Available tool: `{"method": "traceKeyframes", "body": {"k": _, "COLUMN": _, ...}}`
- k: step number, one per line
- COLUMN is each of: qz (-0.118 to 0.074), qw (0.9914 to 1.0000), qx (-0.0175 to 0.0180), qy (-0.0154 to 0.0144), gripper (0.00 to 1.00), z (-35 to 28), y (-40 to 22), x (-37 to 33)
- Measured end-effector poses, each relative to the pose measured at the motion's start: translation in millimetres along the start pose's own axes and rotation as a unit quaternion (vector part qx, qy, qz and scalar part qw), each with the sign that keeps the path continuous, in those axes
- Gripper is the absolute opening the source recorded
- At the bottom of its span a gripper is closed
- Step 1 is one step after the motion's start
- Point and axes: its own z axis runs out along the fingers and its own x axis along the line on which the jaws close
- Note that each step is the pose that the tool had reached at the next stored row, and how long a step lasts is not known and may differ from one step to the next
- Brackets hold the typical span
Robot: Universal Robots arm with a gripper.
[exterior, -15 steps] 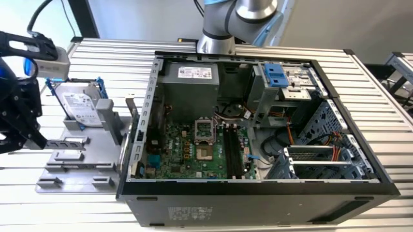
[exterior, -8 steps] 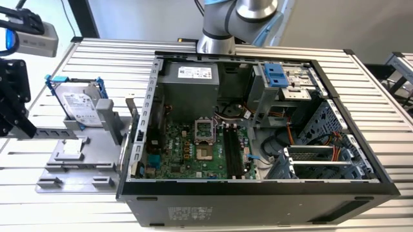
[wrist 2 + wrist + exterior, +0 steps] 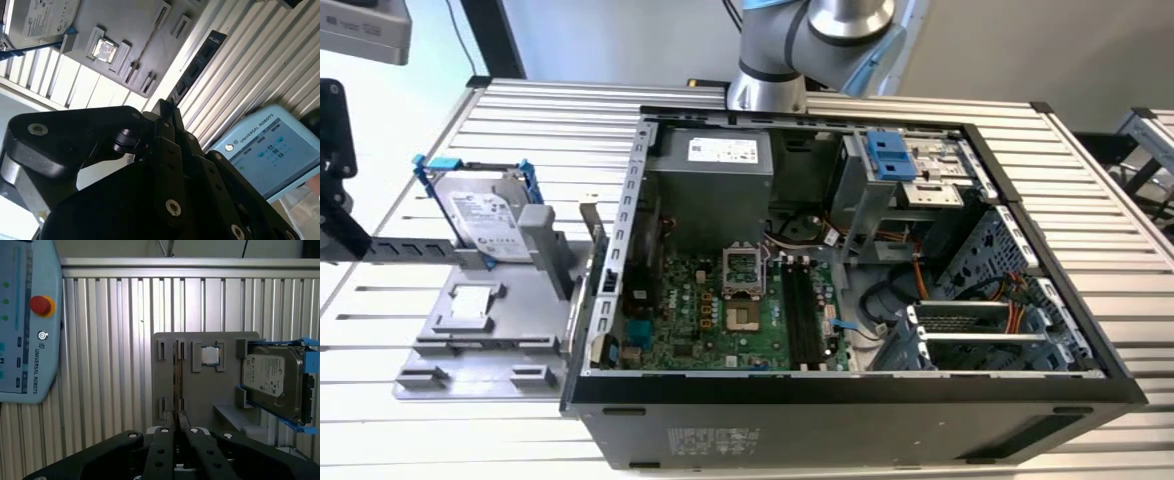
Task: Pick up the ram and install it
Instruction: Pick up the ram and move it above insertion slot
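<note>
The ram stick has been picked up but not yet installed. In the exterior view we see the silver-and-blue robot arm [image 3: 781, 50] rising above the far side of the open black desktop computer case [image 3: 854, 425], which lies on the ribbed aluminium bench [image 3: 1101, 170]. Inside the case, the long black motherboard slots [image 3: 807, 312] stand unfilled. Just beside the case, toward the exterior view's left, a flat grey fixture plate [image 3: 480, 362] carries the silver hard drive in its blue-trimmed frame [image 3: 487, 215] and the small square silver chip [image 3: 471, 298].

In the second wrist view, the black end effector [image 3: 169, 106] has its fingers drawn together with the slim dark ram stick between them. Well beyond it, are the plate's holders, with the chip near them. A pale blue control tablet [image 3: 270, 150] lies on the bench.

In the first wrist view, the end effector [image 3: 176, 414] holds the ram [image 3: 175, 375], seen edge-on.

We judge the main risks to be these. An off-centre grip would tilt the stick against the slot. A skewed stick would jam rather than seat in the narrow slot, which sits deep among cables and case walls.
</note>
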Motion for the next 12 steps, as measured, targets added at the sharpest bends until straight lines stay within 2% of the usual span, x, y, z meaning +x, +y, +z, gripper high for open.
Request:
{"method": "traceKeyframes", "body": {"k": 5, "qz": 0.000, "qw": 1.00000, "qx": -0.0001, "qy": 0.0004, "gripper": 0.00, "z": -0.2, "y": -0.1, "x": 0.0}}
{"method": "traceKeyframes", "body": {"k": 6, "qz": 0.000, "qw": 1.00000, "qx": -0.0001, "qy": 0.0004, "gripper": 0.00, "z": -0.2, "y": -2.0, "x": -0.2}}
{"method": "traceKeyframes", "body": {"k": 12, "qz": 0.000, "qw": 1.00000, "qx": -0.0010, "qy": 0.0004, "gripper": 0.00, "z": -0.4, "y": -28.6, "x": -0.8}}
